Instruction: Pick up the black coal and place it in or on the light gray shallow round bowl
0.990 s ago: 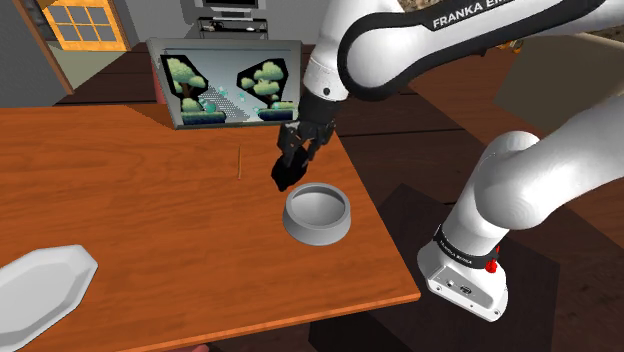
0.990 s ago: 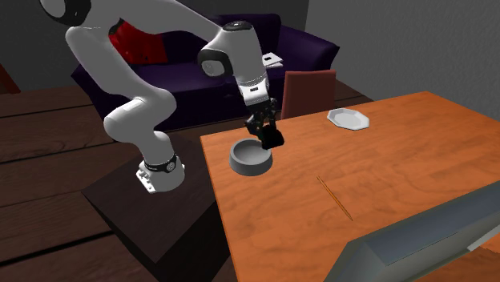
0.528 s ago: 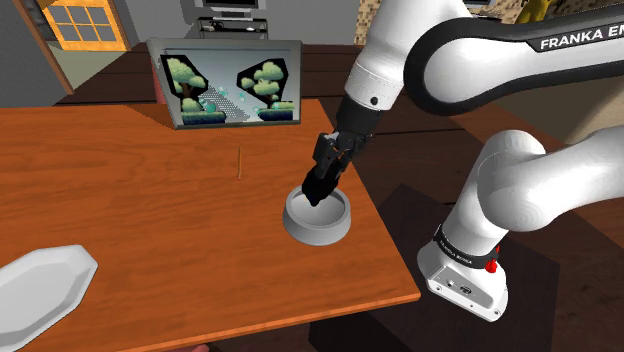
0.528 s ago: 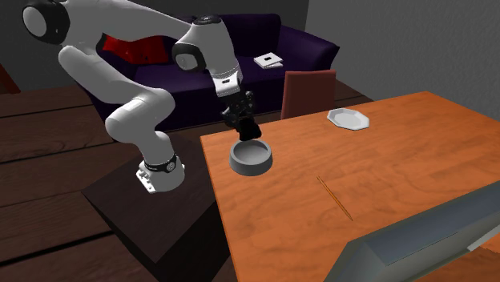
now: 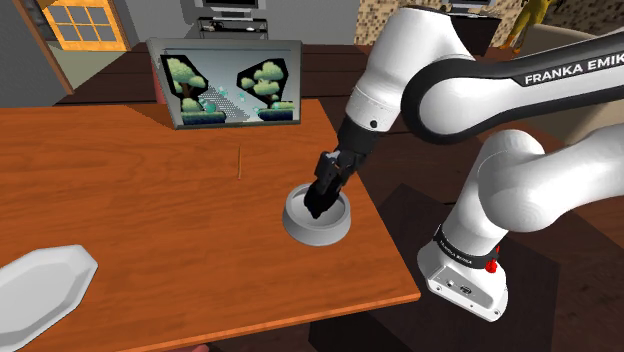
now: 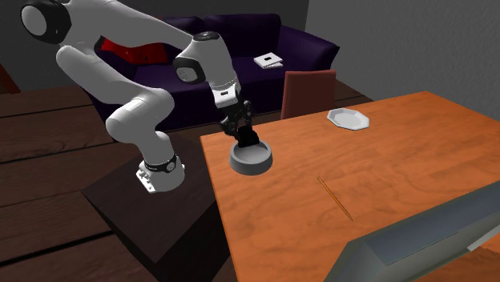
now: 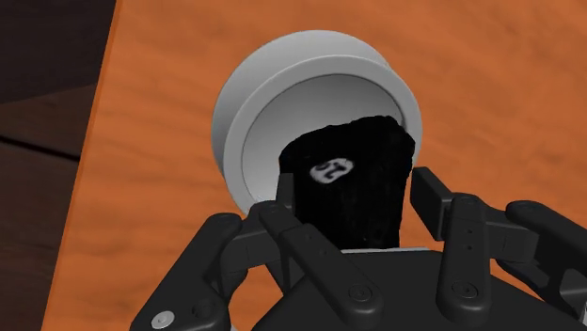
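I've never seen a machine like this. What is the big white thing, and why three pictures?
The white thing is a robot arm beside a wooden table. Two pictures come from cameras in the room; the third comes from a camera on its hand, looking past its black claw. The claw is shut on a lump of black coal, held over a grey round bowl. Also on the table: a white plate, a thin stick and a panel showing trees.

Arm reads "FRANKA EMIK", cut off at edge; coal w/ white tag, approx "25".
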`<state>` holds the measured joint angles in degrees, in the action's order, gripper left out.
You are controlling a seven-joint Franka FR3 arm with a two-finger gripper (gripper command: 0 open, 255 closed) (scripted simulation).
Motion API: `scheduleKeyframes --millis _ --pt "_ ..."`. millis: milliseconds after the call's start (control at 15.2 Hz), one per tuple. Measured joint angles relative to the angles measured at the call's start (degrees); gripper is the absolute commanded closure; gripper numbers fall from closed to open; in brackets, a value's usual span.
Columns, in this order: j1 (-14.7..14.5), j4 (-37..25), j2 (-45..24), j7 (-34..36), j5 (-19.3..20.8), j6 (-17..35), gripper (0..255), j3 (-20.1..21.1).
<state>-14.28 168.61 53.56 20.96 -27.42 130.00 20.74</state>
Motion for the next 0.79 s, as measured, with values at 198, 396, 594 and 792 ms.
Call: scheduleKeyframes --millis 198,396,594,792 --pt "-0.5 1.5 -1.4 -0.6 -1.1 3.4 255 0.5" --pt "-1.3 3.1 -3.6 -0.9 -2.3 6.5 255 1.3" --pt "-1.8 4.2 -4.9 -1.4 -3.2 8.7 255 1.7" --pt "-1.9 4.4 -5.1 -1.4 -3.3 9.1 255 1.8"
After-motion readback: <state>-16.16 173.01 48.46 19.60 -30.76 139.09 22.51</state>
